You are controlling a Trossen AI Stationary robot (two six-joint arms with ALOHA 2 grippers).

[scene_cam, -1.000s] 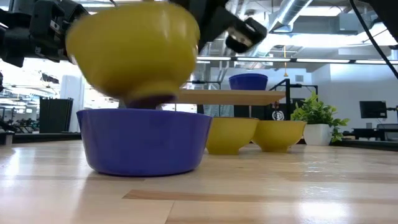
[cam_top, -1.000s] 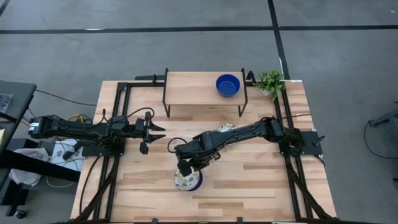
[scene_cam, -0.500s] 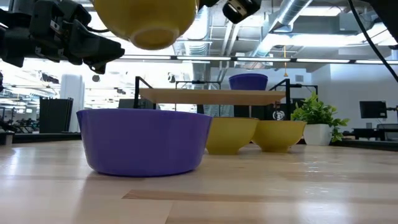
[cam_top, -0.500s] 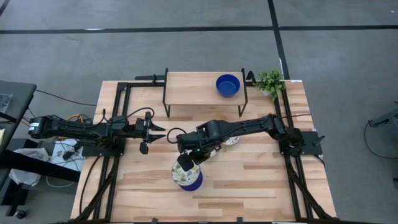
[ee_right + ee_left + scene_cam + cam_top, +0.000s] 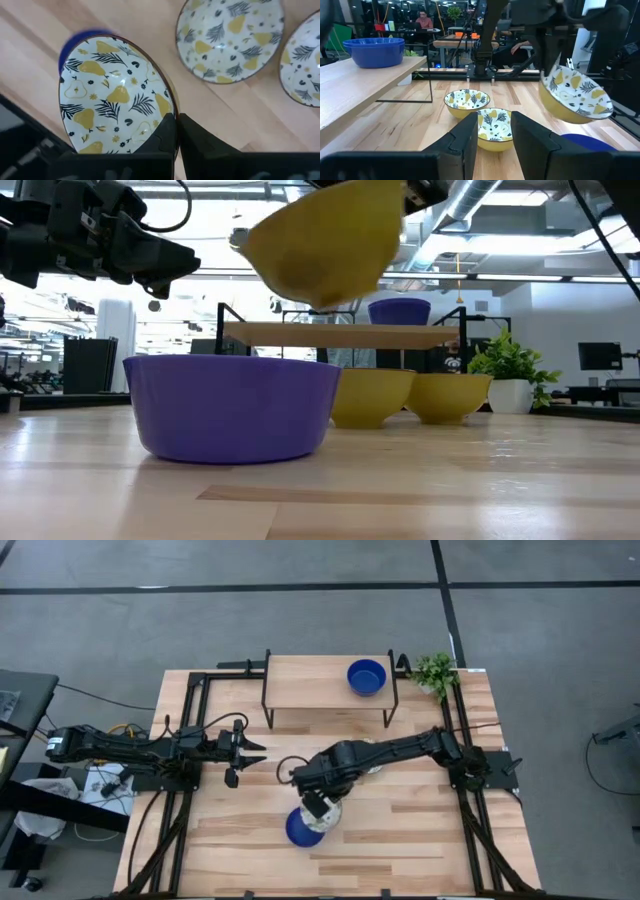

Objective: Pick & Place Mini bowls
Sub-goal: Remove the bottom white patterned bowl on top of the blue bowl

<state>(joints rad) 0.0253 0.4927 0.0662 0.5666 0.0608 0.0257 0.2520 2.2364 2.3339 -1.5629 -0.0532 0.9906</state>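
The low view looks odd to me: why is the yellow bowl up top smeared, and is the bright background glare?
In the low view the lifted patterned bowl is motion-blurred and tilted, while the blue bowl on the table stays sharp; the room behind is washed out by bright light. In the left wrist view the same bowl is slightly soft. In the right wrist view its rim is crisp in the right gripper.

I am holding one patterned bowl (image 5: 116, 97) tilted in the air above a blue bowl (image 5: 232, 406) on the table. Two more patterned bowls (image 5: 467, 100) are sitting side by side. Another blue bowl (image 5: 366, 676) is sitting on the shelf.
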